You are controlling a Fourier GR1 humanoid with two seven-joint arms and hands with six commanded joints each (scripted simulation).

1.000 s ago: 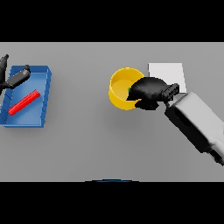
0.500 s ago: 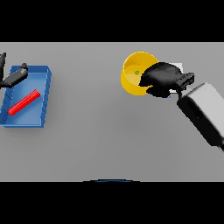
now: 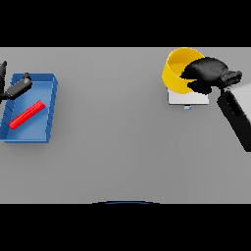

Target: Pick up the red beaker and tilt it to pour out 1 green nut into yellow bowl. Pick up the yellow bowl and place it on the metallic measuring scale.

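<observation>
Right robot hand point(image 3: 206, 73) grasps the yellow bowl point(image 3: 179, 68) by its right rim, over the scale's point(image 3: 188, 98) far edge. Left robot hand point(image 3: 14, 88) (fingers relaxed) sits over the blue tray point(image 3: 44, 132), which holds the red beaker point(image 3: 27, 114), far left of the surface point(image 3: 112, 147).

The right hand point(image 3: 206, 73) is curled round the rim of the yellow bowl point(image 3: 177, 73), holding it tilted over the far-left part of the scale point(image 3: 188, 97). Far to the left of the scale on the grey counter point(image 3: 112, 137), a blue tray point(image 3: 29, 132) holds a red beaker point(image 3: 27, 114) lying flat. The left hand point(image 3: 14, 88) shows at the tray's far-left corner.
</observation>
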